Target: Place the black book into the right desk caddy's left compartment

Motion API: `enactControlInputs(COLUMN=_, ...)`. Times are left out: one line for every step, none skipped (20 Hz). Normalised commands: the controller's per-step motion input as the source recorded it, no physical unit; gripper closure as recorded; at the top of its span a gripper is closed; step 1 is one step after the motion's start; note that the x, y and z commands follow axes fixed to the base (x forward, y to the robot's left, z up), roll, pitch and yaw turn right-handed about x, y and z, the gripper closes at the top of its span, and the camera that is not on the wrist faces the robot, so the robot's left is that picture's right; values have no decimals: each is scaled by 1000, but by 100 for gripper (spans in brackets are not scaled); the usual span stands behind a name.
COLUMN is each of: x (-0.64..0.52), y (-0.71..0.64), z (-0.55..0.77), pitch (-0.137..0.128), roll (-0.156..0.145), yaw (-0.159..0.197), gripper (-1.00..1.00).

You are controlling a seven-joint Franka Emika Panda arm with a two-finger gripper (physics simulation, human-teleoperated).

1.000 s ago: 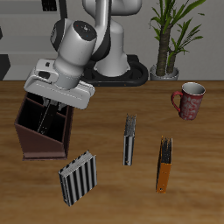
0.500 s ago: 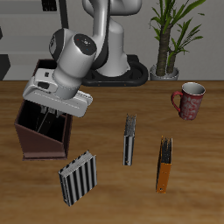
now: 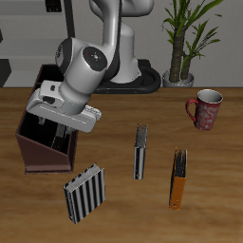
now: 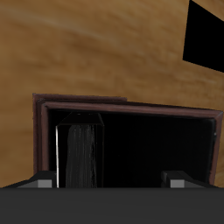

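The hand (image 3: 57, 128) dips tilted into the right desk caddy (image 3: 38, 157); its grip cannot be told.

Bent forward from the base at the table's back, arm (image 3: 104, 38) folded at the elbow, wrist tipped downward. Gripper (image 3: 57, 133) low, pointing down, fingers (image 4: 179, 182) only partly visible in the wrist view; spread hard to judge.

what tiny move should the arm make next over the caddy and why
Probably ease a little lower. The gripper hangs right above the right desk caddy, and the wrist view looks straight into its dark compartments. The black book is visible in the caddy, but I can't confirm the grip.
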Motion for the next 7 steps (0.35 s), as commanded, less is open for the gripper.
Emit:
enactControlInputs(x=-73, y=-72, z=-52, pitch=20, roll=-5, yaw=-21, gripper=-100)
enactControlInputs(x=-54, y=126, z=39, pitch=-9, roll=37, yaw=-11, gripper=-100)
enactControlInputs(x=-52, y=239, z=58, pitch=-66, roll=83, yaw=53, gripper=-100)
enactControlInputs(x=-80, y=28, z=66, pitch=19, roll=19, yaw=-42, gripper=-100)
enactControlInputs(x=-161, y=22, z=121, pitch=36, roll=-26, yaw=-101, gripper=-100)
enactControlInputs(x=-123, y=145, z=141, pitch=-14, roll=17, yaw=-19, gripper=-100)
enactControlInputs(x=-58, y=-65, z=17, pitch=0, roll=0, yaw=0, gripper=-100)
